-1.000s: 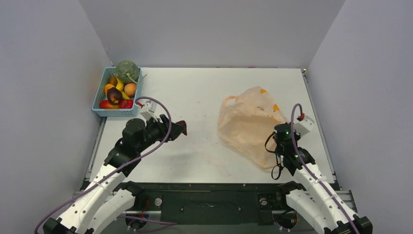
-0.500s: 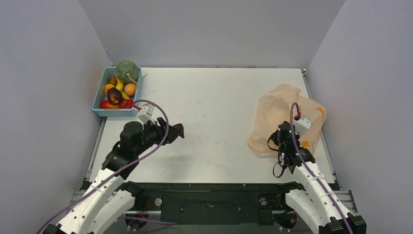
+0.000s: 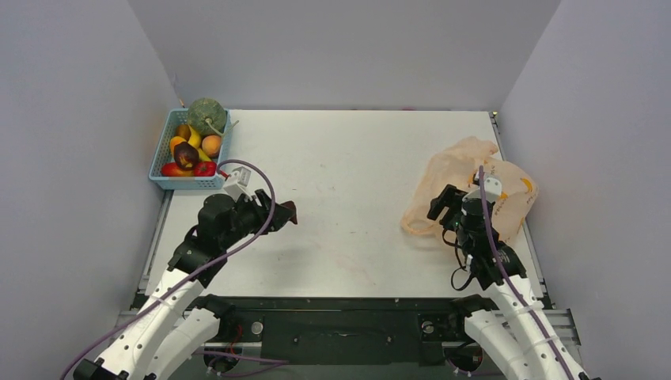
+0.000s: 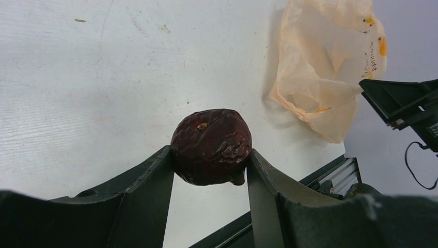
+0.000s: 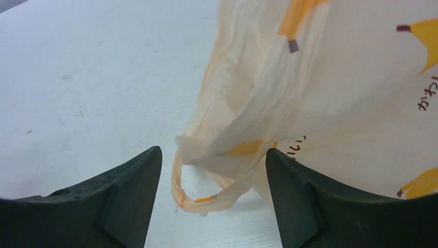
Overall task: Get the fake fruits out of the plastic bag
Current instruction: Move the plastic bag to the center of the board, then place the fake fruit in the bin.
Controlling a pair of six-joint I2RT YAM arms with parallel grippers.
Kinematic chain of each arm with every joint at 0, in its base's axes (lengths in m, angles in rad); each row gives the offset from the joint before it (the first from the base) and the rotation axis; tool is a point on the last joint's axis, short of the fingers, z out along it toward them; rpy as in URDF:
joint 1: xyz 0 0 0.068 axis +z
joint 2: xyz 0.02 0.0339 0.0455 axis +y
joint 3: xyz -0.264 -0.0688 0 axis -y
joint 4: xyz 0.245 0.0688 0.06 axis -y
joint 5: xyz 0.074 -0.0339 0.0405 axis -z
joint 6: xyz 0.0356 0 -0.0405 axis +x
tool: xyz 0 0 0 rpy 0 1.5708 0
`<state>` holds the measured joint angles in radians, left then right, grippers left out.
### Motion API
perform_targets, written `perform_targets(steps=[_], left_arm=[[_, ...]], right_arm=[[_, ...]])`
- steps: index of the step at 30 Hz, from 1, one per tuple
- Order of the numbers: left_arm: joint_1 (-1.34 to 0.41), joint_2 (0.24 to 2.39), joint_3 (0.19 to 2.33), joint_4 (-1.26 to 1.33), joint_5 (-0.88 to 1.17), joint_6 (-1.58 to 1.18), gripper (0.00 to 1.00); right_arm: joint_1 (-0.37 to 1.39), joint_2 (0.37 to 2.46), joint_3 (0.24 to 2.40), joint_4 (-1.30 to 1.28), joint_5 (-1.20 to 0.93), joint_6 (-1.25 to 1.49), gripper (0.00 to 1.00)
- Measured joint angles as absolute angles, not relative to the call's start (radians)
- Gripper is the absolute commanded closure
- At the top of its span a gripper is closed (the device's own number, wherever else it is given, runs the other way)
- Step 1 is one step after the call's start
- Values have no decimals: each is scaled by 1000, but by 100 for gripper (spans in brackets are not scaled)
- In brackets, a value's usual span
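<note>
Table (image 3: 348,158): white, matte, lightly scuffed.
Left gripper (image 3: 288,212): clamped on dark fruit (image 4: 210,144), held above table.
Dark fruit: round, glossy maroon, wrinkled on one side; probably slippery.
Right gripper (image 5: 210,152): spread apart, empty, handle (image 5: 206,199) just ahead.
Bag (image 3: 506,194): thin crinkly peach film, banana prints; slumped near right edge, contents not visible.
Basket (image 3: 162,180): blue mesh, far left, heaped with fruits (image 3: 190,150).
Step, as judged: carry to basket; needed firm squeeze, rim clearance, low release into a gap.
</note>
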<state>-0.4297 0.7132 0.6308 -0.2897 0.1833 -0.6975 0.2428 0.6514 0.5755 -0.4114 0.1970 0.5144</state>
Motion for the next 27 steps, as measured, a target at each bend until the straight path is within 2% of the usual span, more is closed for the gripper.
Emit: perform_targets(steps=[10,14,22,27], left_arm=[[-408,730,646,-300,182,-693,67],[-397,730,660,-311,178,-685,65],[-274,750,664,-302,218,-670,64],[-65,830,670,-288,286,-665,65]], right_arm=[[479,646,825,-431,159,447,27],[527,680,810,-343,51,433,27],[839,1036,702,-205,-56,426,27],[975,1115,702,-186,-30,405,27]])
